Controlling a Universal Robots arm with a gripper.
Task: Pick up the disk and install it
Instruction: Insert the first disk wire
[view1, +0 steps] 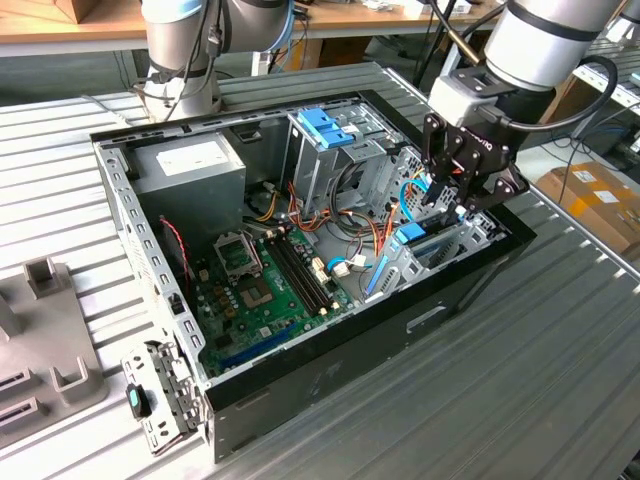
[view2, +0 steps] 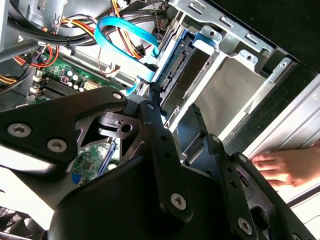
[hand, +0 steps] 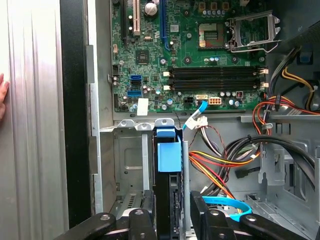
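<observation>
Claw part open above the disk, edge-on down in the bay; keep its blue rails square to the bay walls; push straight, gently, clear of cables.

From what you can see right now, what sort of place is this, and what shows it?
Probably a robotics lab or workshop: a robot arm reaching into an opened computer case on a ribbed metal table, with a cardboard box nearby.
</observation>
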